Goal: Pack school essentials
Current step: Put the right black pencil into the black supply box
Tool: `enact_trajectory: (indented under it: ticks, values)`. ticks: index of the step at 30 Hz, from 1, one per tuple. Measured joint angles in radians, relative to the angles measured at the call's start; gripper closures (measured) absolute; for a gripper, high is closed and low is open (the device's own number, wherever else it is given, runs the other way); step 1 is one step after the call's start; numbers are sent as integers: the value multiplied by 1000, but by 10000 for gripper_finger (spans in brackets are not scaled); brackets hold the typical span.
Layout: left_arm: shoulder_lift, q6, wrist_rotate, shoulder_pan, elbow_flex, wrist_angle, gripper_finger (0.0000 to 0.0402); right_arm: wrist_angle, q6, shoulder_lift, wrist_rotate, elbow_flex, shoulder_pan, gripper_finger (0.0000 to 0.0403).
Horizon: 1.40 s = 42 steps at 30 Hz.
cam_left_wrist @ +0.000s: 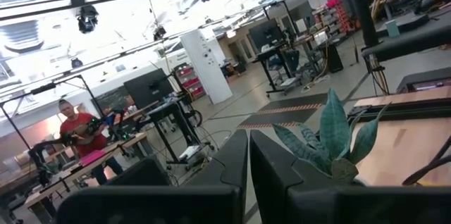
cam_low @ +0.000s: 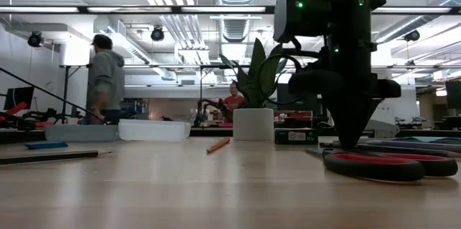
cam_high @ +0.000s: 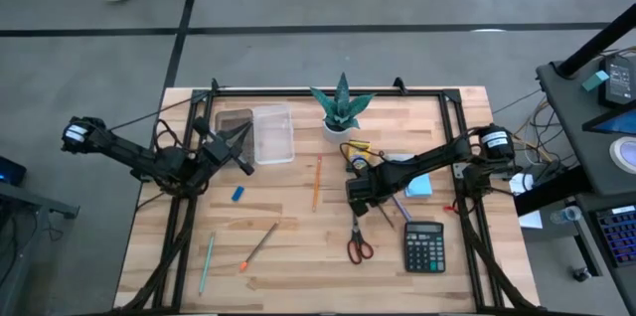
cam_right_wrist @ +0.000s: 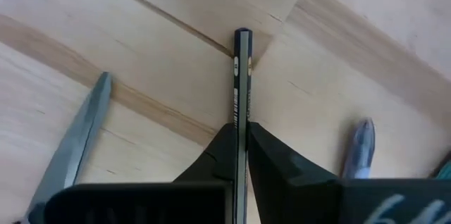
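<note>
1. Right up front in the low view are the red-handled scissors (cam_low: pixel 374 164), lying flat on the worktop (cam_high: pixel 298 256) toward its front edge, right of the middle.
2. Right gripper (cam_right_wrist: pixel 241 129) is down at the table just behind those scissors, fingers pinched on a dark pencil (cam_right_wrist: pixel 241 83) that pokes out past the tips. A blue pen (cam_right_wrist: pixel 358 146) lies just beside it.
3. Left gripper (cam_left_wrist: pixel 248 160) hangs above the left side near the clear box (cam_high: pixel 271 132), fingers nearly together, holding nothing.
4. Calculator (cam_high: pixel 423 246) sits near the front right corner, beside the scissors.
5. Orange pencil (cam_high: pixel 316 182) is mid-table; a tiny blue piece (cam_high: pixel 238 194) lies left of it.
6. Green pencil (cam_high: pixel 206 261) and orange-tipped brown pencil (cam_high: pixel 258 246) are toward the front left.
7. Light-blue sticky pad (cam_high: pixel 419 187) and crayon box (cam_high: pixel 358 147) are near the potted plant (cam_high: pixel 341 107), toward the back edge.
</note>
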Motion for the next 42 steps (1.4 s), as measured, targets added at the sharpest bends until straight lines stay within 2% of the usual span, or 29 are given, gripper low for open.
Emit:
enact_trajectory:
  ticks: [8, 13, 18, 24, 30, 35, 38, 42]
  values:
    - [0, -1, 28, 0, 0, 1, 401, 101, -249, -105, 24, 14, -1, 390]
    - [8, -26, 155, 0, 0, 5, 401, 162, -461, -190, 89, 13, -3, 390]
    - [25, -76, 324, 0, 5, 5, 401, 314, -690, -272, 90, -20, -2, 390]
    - [87, -164, 439, 0, 6, 111, 401, 592, -932, -400, 82, -159, 15, 390]
    - [196, -326, 501, 2, 6, 136, 401, 1110, -1061, -472, 79, -378, 27, 390]
    - [312, -452, 556, 4, 6, 188, 398, 1450, -1142, -446, 78, -463, 27, 390]
    - [388, -491, 616, 13, 13, 254, 382, 1561, -1175, -412, 71, -464, 27, 390]
    - [488, -500, 659, 33, 71, 273, 336, 1593, -1189, -377, 71, -427, 27, 390]
